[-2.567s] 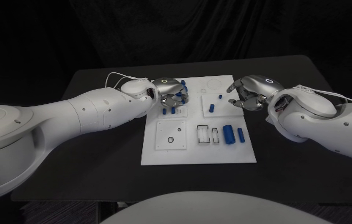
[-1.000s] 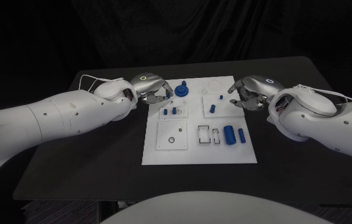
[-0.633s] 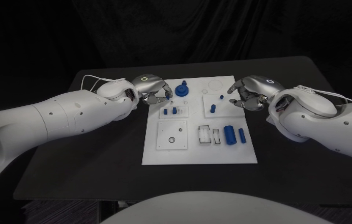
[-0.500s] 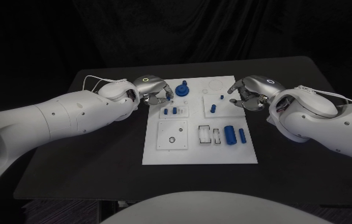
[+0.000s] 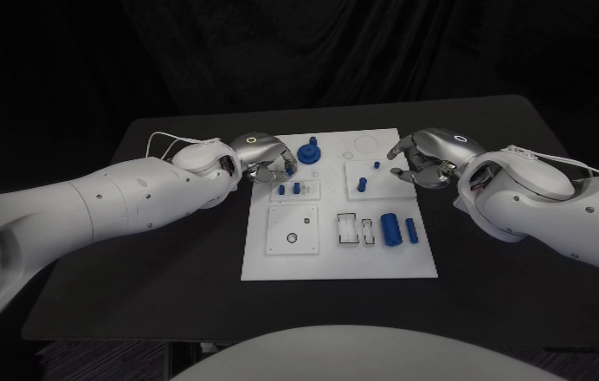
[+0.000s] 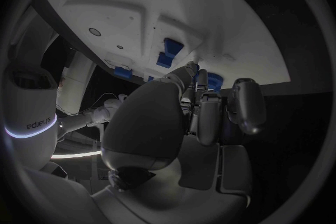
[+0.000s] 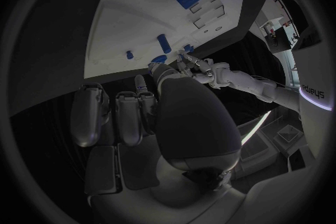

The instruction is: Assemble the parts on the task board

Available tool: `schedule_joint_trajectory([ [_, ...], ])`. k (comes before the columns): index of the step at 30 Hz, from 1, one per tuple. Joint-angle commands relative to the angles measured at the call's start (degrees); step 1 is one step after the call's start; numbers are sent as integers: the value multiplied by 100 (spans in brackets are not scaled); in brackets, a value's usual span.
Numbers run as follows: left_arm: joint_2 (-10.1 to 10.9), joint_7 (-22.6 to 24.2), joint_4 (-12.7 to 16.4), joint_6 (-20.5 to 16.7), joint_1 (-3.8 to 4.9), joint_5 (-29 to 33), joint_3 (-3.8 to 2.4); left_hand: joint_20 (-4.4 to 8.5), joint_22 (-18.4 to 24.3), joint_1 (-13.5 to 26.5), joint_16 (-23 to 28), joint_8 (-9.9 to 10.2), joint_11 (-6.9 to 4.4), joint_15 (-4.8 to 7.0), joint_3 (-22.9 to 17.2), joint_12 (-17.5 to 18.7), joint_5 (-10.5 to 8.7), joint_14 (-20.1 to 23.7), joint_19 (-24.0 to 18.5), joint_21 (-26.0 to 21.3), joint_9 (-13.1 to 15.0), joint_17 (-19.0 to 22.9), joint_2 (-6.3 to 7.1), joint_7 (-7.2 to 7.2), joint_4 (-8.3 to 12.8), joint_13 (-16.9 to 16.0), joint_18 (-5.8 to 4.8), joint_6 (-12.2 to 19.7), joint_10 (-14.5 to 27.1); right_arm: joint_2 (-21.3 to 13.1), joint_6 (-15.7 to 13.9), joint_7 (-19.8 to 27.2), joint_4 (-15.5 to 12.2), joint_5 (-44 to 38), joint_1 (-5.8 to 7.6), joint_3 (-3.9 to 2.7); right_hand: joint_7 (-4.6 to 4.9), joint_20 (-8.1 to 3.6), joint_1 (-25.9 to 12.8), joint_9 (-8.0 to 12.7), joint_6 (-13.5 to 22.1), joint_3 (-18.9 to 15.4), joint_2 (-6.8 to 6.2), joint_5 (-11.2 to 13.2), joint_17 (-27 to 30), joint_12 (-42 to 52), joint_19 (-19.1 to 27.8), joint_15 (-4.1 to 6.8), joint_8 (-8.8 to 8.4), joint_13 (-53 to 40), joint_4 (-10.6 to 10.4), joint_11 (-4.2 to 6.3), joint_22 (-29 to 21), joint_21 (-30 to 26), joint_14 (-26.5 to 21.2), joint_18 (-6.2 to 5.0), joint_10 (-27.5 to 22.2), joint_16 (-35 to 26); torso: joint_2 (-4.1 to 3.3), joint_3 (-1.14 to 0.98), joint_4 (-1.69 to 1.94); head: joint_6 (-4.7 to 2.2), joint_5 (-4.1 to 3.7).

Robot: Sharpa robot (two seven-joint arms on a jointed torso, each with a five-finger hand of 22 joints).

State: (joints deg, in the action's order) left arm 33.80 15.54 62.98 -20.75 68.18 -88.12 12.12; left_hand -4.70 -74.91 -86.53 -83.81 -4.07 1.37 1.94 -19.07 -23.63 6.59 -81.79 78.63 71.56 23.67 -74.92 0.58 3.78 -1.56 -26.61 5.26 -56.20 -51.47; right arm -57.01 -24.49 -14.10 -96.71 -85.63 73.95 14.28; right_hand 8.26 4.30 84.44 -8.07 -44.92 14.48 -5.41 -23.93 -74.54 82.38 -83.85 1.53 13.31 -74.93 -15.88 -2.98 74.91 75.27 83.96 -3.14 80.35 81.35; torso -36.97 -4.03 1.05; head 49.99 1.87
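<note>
Head view high, looking down over whole task board [image 5: 337,260]. Wrist views close behind each hand, facing the board edge; all three share the board.

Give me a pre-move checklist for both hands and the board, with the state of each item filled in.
1. Left hand at the board's left edge, fingers curled, a small blue peg held between the fingertips: ok.
2. Right hand at the right edge, holding nothing visible: ok.
3. White board flat on the table, square to the robot: ok.
4. Round blue part standing at the far end, free of both hands: ok.
5. Two blue cylinders lying unplaced near the slots: not ok.
6. Small pegs fully seated: cannot tell.
</note>
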Motion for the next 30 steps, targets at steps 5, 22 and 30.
schedule_joint_trajectory([
  [5,-51,29,-30,27,-24,8,-3,-5,-928,-50,22,20,4,-2,21,-27,9,28,-16,-7,-11,-81,-18,17,23,5,-85,34,-8,3,48,-63,-4,-5,-14,-3,3,44,27,16,-42,30,-16,-16,26,-20,-39,-28,23,-179,6,-19,1036,-35,286,-36,-20,-30,6,-7,-14,1,7],
  [22,-179,-8,-201,49,-53,8,-3,-3,-922,-68,39,25,5,-9,17,-45,12,48,-29,-27,-22,-50,-28,23,40,-4,-80,45,-43,13,144,-130,-9,-4,-14,-3,4,45,25,22,-34,35,-20,-14,34,-25,-35,-29,14,-172,4,-20,1033,-46,283,-38,-26,-35,3,-5,-11,1,-10],
  [30,-218,-12,-241,116,-63,8,-3,-2,-910,-59,74,46,12,-15,28,-37,1,90,-56,-68,-43,14,-21,17,43,-4,-72,99,-30,28,181,-152,-1,-4,-14,-3,4,46,26,24,-34,37,-19,-13,35,-25,-36,-29,13,-172,4,-20,1033,-44,283,-38,-26,-36,-1,-6,-9,1,-1],
])
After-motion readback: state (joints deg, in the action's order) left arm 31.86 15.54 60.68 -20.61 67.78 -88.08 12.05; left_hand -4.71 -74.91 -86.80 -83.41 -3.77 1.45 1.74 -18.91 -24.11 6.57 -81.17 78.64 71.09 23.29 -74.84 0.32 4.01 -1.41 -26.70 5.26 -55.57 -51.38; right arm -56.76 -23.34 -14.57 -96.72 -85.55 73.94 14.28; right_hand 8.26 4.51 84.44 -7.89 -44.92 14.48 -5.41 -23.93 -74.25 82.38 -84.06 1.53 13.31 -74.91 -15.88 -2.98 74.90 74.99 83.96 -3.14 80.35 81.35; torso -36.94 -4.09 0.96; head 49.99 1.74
